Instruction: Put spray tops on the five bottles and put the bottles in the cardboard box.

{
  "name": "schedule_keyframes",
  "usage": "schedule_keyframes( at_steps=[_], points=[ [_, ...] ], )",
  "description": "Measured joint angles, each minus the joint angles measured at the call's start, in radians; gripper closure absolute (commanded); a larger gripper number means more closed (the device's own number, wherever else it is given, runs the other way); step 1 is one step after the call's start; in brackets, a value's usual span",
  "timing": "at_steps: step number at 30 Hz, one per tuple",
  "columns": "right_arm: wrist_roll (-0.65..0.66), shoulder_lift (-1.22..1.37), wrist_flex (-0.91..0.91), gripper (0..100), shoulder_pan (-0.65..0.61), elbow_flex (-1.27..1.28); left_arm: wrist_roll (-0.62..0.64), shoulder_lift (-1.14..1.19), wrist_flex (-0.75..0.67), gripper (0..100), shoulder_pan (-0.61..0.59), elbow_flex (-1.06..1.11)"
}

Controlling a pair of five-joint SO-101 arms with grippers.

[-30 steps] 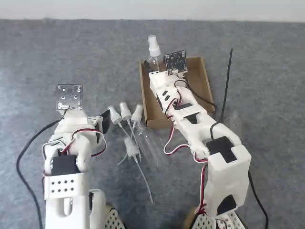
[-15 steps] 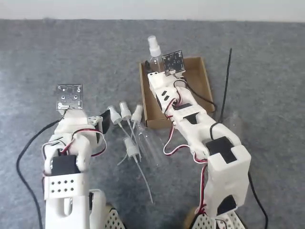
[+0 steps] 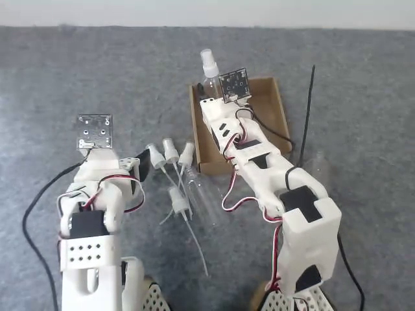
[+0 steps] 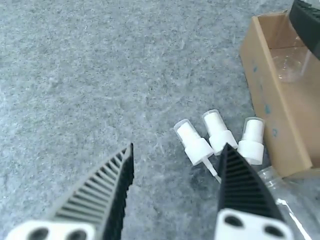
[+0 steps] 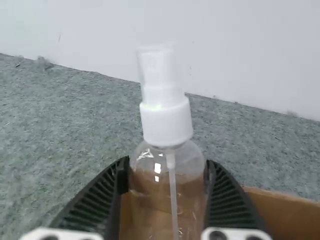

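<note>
Here's the clear bottle [image 5: 167,175], see-through plastic with a white spray top [image 5: 162,107] on it, standing upright. The right end effector [image 5: 165,190] has it clamped between its black jaws, neck and top poking out past the fingertips, lower part inside the cardboard box [image 3: 275,107]. The left end effector [image 4: 178,148] is spread wide over the grey bench [image 4: 75,65] and holds nothing. Three loose spray tops [image 4: 218,131] lie in a row just beyond its fingertips.
</note>
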Motion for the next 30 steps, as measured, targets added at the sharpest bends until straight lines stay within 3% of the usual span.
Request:
schedule_keyframes(
  at_steps=[8,13,30],
  points=[
    [0.0,0.0,0.0,86.5,0.0,0.0,0.0,0.0,0.0,74,0.0,0.0],
    [0.0,0.0,0.0,79.6,-0.002,0.0,0.0,0.0,0.0,74,0.0,0.0],
    [0.002,0.003,0.014,79.6,0.0,0.002,0.0,0.0,0.0,74,0.0,0.0]
  ],
)
